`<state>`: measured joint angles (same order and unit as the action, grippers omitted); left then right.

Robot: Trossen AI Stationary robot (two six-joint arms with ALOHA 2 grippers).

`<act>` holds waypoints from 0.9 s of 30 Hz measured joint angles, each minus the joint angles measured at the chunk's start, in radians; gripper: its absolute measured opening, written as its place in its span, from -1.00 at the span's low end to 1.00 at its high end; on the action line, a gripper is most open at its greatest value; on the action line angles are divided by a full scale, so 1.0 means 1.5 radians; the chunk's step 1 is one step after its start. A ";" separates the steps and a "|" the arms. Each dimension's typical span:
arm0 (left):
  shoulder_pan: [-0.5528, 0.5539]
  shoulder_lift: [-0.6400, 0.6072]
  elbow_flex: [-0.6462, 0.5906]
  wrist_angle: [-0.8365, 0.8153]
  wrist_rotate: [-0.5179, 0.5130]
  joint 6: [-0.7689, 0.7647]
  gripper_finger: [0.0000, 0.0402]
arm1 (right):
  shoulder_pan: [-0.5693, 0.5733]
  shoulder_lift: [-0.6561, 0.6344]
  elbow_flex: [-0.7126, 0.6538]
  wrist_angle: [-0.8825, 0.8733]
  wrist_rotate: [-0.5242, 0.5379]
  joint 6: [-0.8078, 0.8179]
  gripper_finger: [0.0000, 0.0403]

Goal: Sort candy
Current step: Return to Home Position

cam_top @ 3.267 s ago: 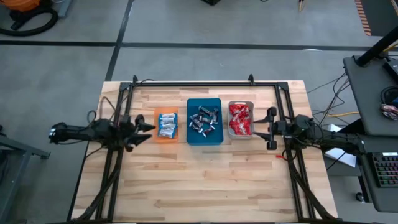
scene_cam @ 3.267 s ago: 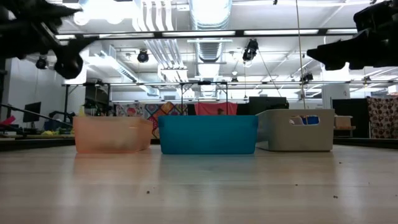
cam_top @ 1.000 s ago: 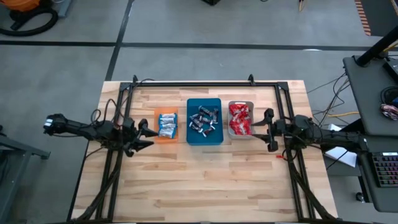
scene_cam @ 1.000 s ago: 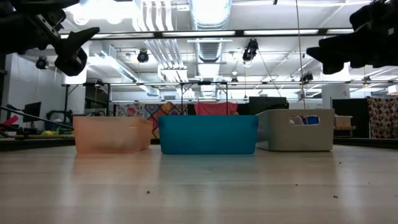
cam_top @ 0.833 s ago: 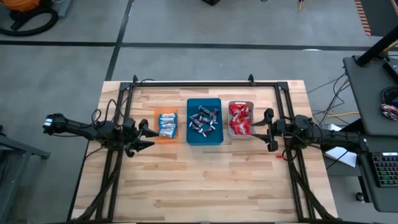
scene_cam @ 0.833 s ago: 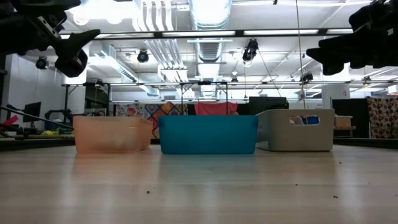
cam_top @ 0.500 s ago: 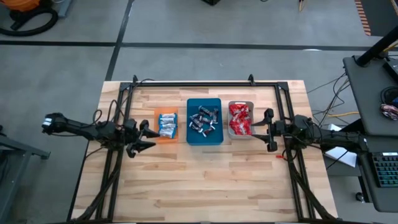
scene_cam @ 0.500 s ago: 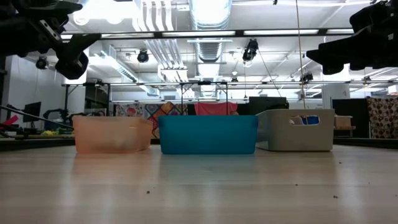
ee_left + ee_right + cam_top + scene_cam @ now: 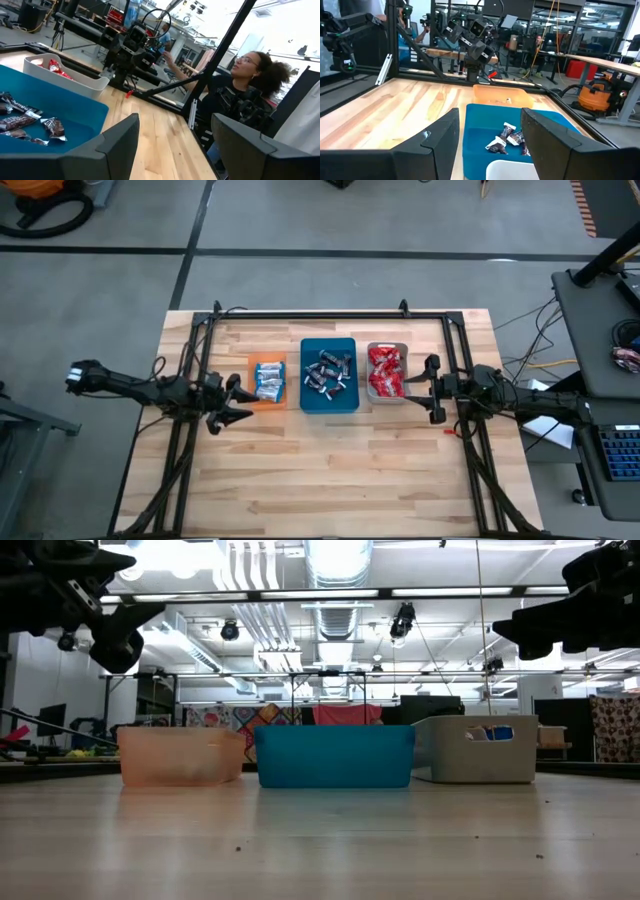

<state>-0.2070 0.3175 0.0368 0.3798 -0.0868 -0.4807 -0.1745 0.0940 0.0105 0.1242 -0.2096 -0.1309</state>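
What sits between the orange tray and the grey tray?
The teal tray, holding dark-wrapped candies, stands between the orange tray and the grey tray, seen in the high view.

- A wooden bench [image 9: 330,480] of pale planks stands on a grey floor [image 9: 90,290].
- 3 trays stand in a row across the bench's middle: an orange tray [image 9: 252,385], a blue tray [image 9: 346,404] just beside it, and a grey tray [image 9: 388,345] on the blue one's other side.
- A black frame [image 9: 310,314] runs along the bench's far edge and down both sides.
- A dark desk [image 9: 600,330] with cables and a keyboard [image 9: 622,452] stands beside the bench.
- An orange vacuum [image 9: 40,192] lies on the floor.
- A person [image 9: 240,100] in dark clothes is beyond the bench.
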 joint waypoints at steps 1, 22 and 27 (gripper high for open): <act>0.000 0.002 0.000 0.000 0.000 0.000 0.15 | 0.000 0.000 0.000 0.000 0.000 0.000 0.01; 0.000 0.036 0.000 0.000 0.000 0.000 0.15 | 0.000 0.000 0.000 0.000 0.000 0.000 0.01; 0.000 0.042 0.000 0.000 0.000 0.000 0.15 | 0.000 0.000 0.000 0.000 0.000 0.000 0.01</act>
<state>-0.2070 0.3804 0.0368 0.3801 -0.0868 -0.4808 -0.1745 0.0940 0.0101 0.1242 -0.2092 -0.1312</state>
